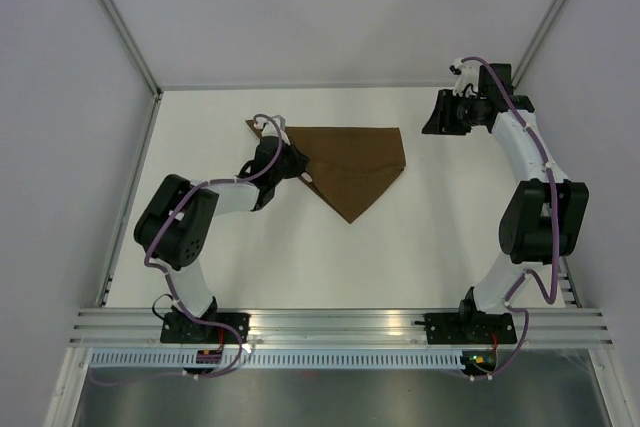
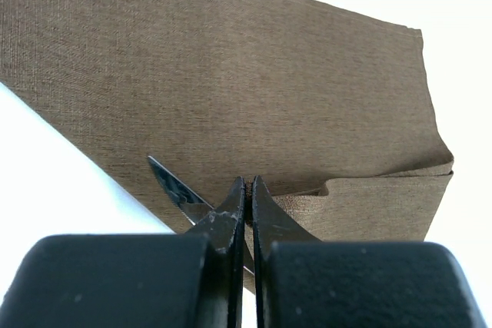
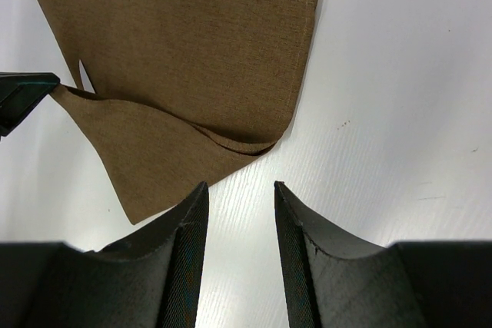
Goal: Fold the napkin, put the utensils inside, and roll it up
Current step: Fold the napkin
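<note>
The dark brown napkin point(image 1: 360, 162) lies folded on the white table, roughly a triangle with its point toward the near side. My left gripper point(image 1: 297, 166) is at the napkin's left edge, shut on a fold of the cloth point(image 2: 249, 180) and lifting it slightly. It also shows at the left in the right wrist view point(image 3: 23, 97). The knife's blade point(image 2: 174, 187) pokes out beside the left fingers, lying on the napkin point(image 2: 231, 74); its handle is hidden. My right gripper point(image 1: 437, 115) is open and empty point(image 3: 240, 184), above bare table right of the napkin point(image 3: 192, 44).
The white table point(image 1: 300, 257) is bounded by grey walls at the left, back and right. A metal rail point(image 1: 340, 322) with the arm bases runs along the near edge.
</note>
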